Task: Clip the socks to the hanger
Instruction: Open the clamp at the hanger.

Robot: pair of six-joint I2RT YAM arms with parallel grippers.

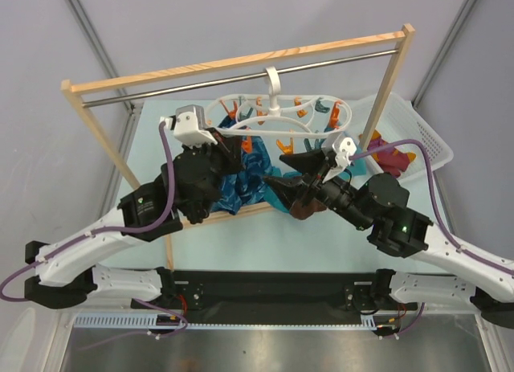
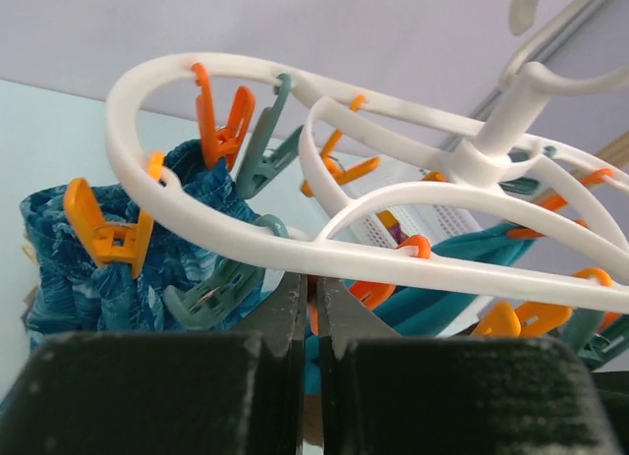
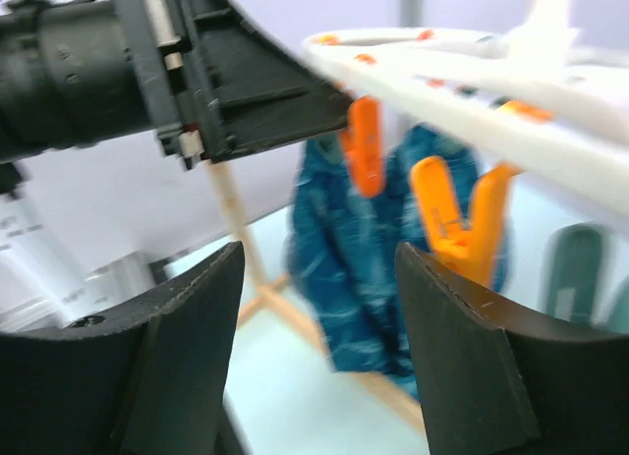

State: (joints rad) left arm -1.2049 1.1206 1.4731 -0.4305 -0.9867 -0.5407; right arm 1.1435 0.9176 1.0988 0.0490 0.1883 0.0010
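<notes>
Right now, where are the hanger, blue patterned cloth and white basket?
hanger (image 2: 506,126), left wrist view, its central stem.
blue patterned cloth (image 2: 69,298), left wrist view, its lower part.
white basket (image 1: 430,139), top external view, its mesh wall.

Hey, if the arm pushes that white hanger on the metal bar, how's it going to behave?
The hanger probably swings or turns rather than resisting, since it hangs from the metal bar by only one hook. Its thin looped plastic looks light and may flex. The clips dangle, so they'd likely jiggle.
</notes>
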